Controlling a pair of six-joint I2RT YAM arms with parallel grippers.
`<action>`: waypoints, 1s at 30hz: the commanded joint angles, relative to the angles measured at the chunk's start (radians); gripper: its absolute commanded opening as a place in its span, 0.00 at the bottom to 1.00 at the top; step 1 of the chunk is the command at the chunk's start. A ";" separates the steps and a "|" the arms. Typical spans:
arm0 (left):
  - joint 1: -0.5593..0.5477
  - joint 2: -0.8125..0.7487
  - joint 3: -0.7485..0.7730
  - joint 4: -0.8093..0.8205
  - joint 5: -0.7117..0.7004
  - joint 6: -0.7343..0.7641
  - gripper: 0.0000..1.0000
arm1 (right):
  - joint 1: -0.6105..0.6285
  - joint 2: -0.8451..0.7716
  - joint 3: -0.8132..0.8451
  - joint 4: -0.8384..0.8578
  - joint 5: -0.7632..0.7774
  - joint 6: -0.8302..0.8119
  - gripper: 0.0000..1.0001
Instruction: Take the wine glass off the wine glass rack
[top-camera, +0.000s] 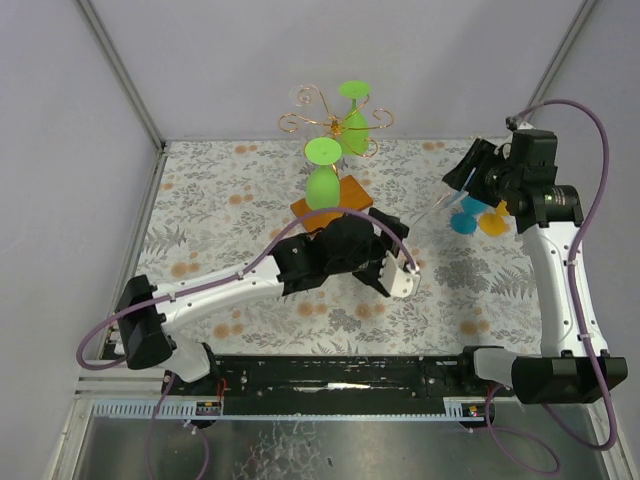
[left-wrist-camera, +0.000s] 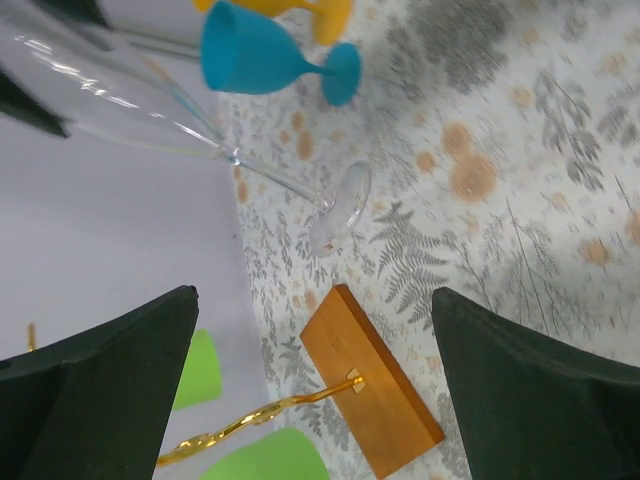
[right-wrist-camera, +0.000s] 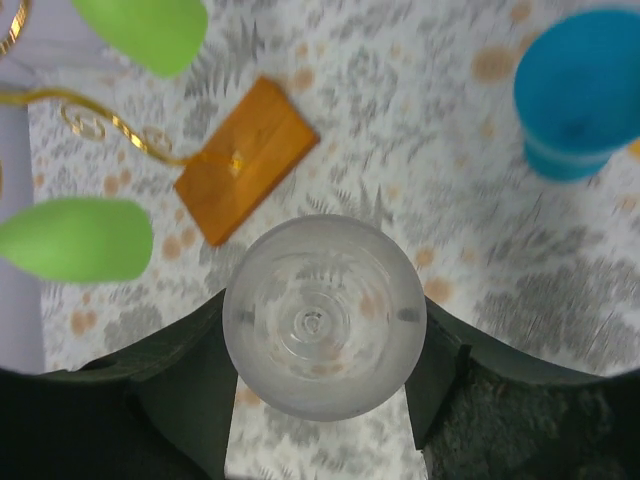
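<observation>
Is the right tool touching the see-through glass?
Touching. The right wrist view shows the right tool closed around the clear wine glass, its dark fingers pressed against both sides of the bowl with no gap.

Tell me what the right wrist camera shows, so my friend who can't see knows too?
A clear wine glass, seen end-on as a circle, is gripped in the right pincer. Behind it are the flowery table, the wine glass rack with its orange base, two green glasses, and a blue cup at top right.
</observation>
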 joint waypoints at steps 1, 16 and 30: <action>0.019 0.024 0.143 0.023 -0.034 -0.279 1.00 | -0.001 -0.012 -0.056 0.334 0.136 -0.083 0.14; 0.104 0.106 0.710 -0.200 0.119 -0.823 1.00 | 0.080 0.060 -0.307 0.794 0.298 -0.262 0.19; 0.471 0.173 0.855 -0.200 0.329 -1.383 1.00 | 0.143 0.123 -0.475 1.043 0.484 -0.399 0.21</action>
